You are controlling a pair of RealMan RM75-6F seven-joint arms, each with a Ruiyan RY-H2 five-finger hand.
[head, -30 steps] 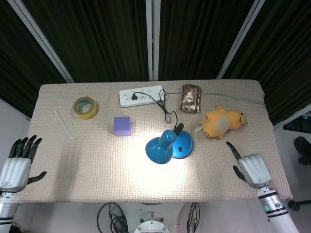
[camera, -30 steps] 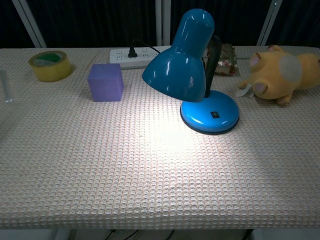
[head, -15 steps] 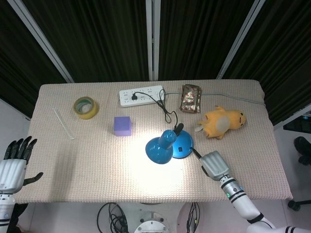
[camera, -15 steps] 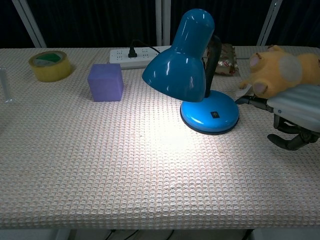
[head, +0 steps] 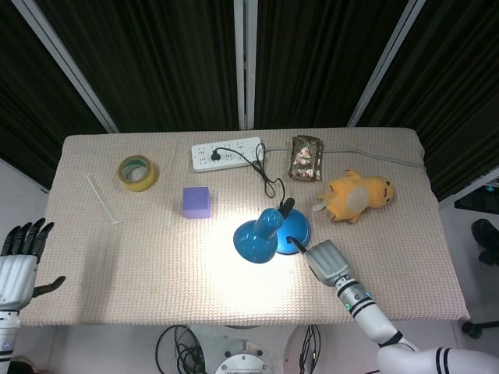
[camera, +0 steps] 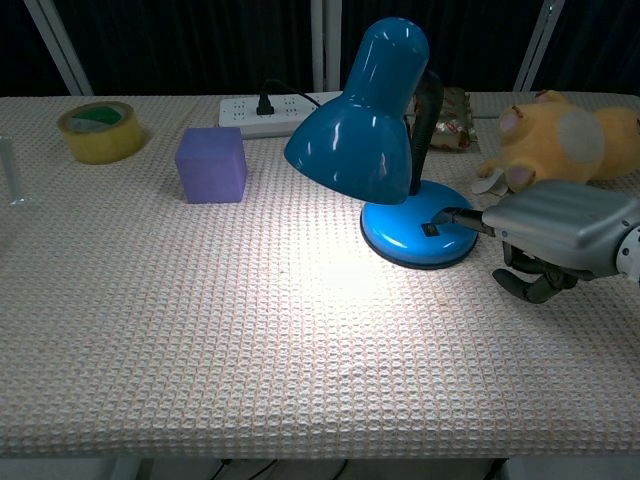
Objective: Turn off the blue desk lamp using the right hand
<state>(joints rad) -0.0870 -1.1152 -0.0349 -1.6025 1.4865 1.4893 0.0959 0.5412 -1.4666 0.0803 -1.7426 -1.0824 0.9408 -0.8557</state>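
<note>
Beige woven cloth covers the table [head: 117,265], black curtains behind. Right hand [camera: 560,232] sits low w/ one finger stretched out onto the blue desk lamp [camera: 385,130] base, tip by the small switch; other fingers curled under, gripping nothing. Lamp lit, just left of that hand. Chest view shows the curled fingers; head view only the back of the hand [head: 327,260]. Yellow plush toy [camera: 565,145] just behind it. Left hand [head: 19,263], head view only, far left off the table edge, fingers spread, empty.
</note>
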